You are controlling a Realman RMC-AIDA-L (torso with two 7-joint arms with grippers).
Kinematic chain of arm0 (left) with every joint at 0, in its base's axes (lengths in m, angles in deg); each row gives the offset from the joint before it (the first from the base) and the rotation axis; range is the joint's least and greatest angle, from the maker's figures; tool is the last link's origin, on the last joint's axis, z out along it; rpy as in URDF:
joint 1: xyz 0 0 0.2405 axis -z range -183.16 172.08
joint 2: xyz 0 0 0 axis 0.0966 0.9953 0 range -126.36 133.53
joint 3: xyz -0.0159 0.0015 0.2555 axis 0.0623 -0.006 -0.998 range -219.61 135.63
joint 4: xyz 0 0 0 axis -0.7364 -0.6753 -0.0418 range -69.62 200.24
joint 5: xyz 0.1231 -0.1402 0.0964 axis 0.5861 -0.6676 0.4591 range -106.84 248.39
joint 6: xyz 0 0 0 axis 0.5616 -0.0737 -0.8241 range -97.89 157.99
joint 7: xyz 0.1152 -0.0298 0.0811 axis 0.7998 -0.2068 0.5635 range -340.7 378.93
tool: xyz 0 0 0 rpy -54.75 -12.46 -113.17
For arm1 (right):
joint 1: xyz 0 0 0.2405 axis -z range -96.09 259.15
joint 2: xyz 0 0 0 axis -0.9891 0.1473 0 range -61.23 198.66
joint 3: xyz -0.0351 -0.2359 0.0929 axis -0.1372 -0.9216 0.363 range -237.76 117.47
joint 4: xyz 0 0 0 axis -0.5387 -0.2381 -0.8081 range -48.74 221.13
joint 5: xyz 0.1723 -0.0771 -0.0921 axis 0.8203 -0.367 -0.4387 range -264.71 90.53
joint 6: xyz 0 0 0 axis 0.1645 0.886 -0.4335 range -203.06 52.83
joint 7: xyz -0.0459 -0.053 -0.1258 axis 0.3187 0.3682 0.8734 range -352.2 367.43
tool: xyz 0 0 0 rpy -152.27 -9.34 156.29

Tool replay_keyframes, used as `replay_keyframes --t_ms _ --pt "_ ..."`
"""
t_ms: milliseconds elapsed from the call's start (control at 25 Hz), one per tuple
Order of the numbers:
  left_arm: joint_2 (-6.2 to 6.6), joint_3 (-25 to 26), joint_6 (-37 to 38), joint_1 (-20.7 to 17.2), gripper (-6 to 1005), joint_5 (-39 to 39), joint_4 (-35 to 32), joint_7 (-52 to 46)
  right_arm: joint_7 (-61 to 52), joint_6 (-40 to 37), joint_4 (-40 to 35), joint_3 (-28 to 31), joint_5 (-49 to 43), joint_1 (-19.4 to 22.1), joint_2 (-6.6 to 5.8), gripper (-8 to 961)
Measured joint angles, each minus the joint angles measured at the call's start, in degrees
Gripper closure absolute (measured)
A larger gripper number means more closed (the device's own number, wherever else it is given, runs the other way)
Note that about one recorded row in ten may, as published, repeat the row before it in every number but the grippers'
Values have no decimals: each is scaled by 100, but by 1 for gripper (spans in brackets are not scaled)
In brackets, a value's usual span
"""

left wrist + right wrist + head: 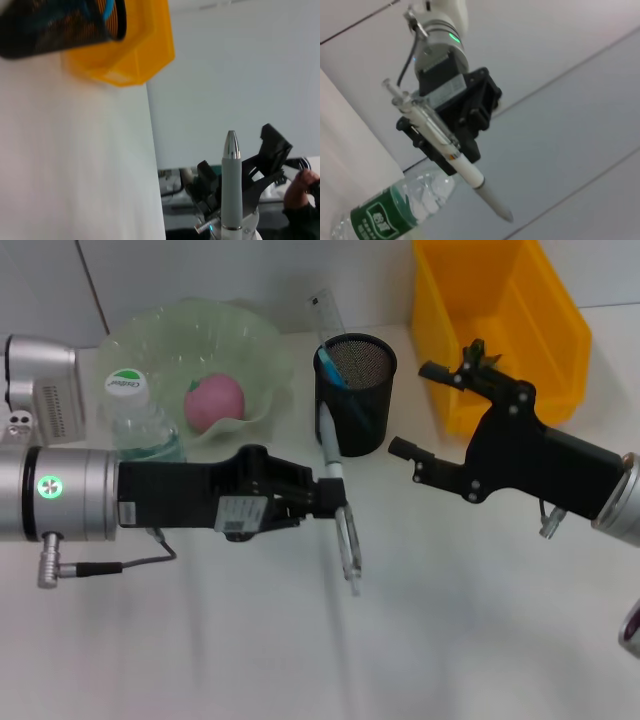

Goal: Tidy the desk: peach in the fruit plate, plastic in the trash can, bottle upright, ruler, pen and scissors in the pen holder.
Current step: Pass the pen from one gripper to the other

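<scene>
Head view, left hand [335,495] grasping pen [338,502], tip toward pen holder [356,393]; right hand [425,415] released

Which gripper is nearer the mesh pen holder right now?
Left. The left gripper, holding the pen, is just in front of the pen holder; the right gripper hovers apart, beside it toward the yellow bin.

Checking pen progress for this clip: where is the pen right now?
In the head view the pen is clamped in the left gripper at centre, lifted just in front of the pen holder, not yet inside it.
</scene>
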Motion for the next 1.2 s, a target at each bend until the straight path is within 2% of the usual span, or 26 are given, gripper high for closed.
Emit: replay_keyframes --t_ms 320,560,840,1200 --pt "4 -412 40 -114 847 -337 -8 -95 645 -302 311 -69 -4 24 -22 252" --pt "-20 -452 -43 -217 846 -374 138 -101 1033 -339 462 -230 25 34 -36 254" --pt "-25 -556 -12 -225 845 -381 203 -237 1677 -343 812 -330 13 -64 -125 255" --pt "28 -563 112 -166 843 -369 165 -371 2417 -237 1143 -494 28 -222 -188 257"
